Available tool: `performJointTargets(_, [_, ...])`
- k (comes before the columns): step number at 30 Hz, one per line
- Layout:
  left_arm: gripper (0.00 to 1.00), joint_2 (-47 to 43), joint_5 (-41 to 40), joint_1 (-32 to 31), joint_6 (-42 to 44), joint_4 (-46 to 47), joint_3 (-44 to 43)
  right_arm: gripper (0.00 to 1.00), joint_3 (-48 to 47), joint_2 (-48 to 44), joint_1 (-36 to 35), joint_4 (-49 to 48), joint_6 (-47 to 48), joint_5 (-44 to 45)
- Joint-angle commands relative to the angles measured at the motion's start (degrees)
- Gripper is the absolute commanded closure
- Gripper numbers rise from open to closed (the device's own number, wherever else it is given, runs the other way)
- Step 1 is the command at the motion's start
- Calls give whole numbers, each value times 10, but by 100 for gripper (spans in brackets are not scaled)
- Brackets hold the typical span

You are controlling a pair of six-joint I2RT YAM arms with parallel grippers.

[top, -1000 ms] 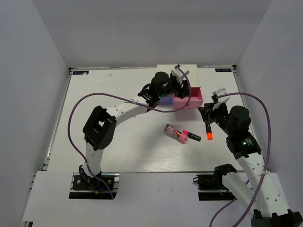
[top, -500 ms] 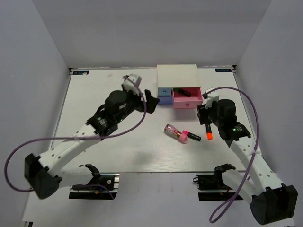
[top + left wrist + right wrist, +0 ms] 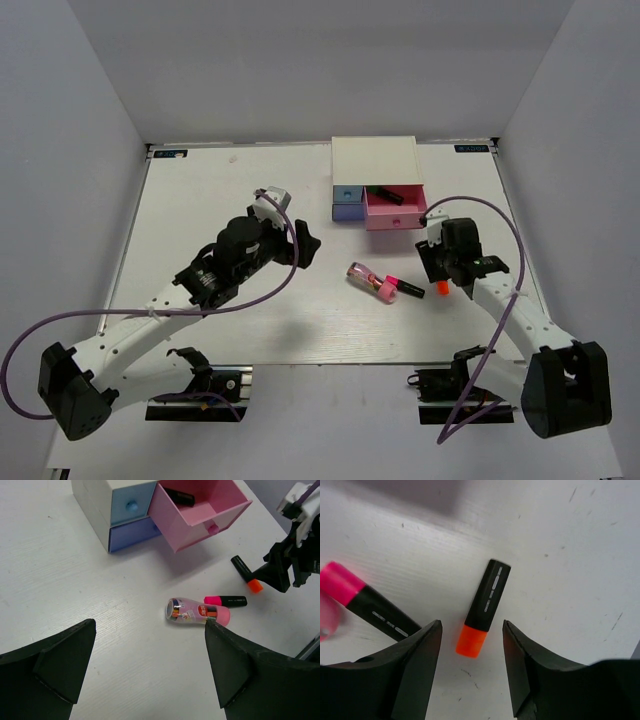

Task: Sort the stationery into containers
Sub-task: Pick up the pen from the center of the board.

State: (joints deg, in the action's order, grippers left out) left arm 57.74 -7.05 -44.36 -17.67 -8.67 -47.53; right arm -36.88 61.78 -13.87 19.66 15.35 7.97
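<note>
The left arm [image 3: 150, 320] extends from its base at the near-left corner of the worktop [image 3: 200, 200] diagonally toward the centre. The left gripper [image 3: 306, 243] is above the surface with its jaws fully apart. The right arm [image 3: 510, 310] reaches forward along the right edge, and the right gripper [image 3: 441, 268] points down close to the surface, jaws partly apart.

No legible text, label on tube [image 3: 196, 615] too blurred

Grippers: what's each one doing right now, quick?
Left gripper: open, holding nothing.
Right gripper: open, above the orange-capped marker, not gripping it.
</note>
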Motion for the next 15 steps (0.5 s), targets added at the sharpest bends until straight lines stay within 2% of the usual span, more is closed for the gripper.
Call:
performJointTargets(1, [0, 0, 17, 1, -1, -6, 0, 44, 21, 19, 6, -17, 23, 22])
performJointTargets(15, [0, 5, 22, 1, -1, 0, 5, 45, 59, 84, 27, -74, 69, 21])
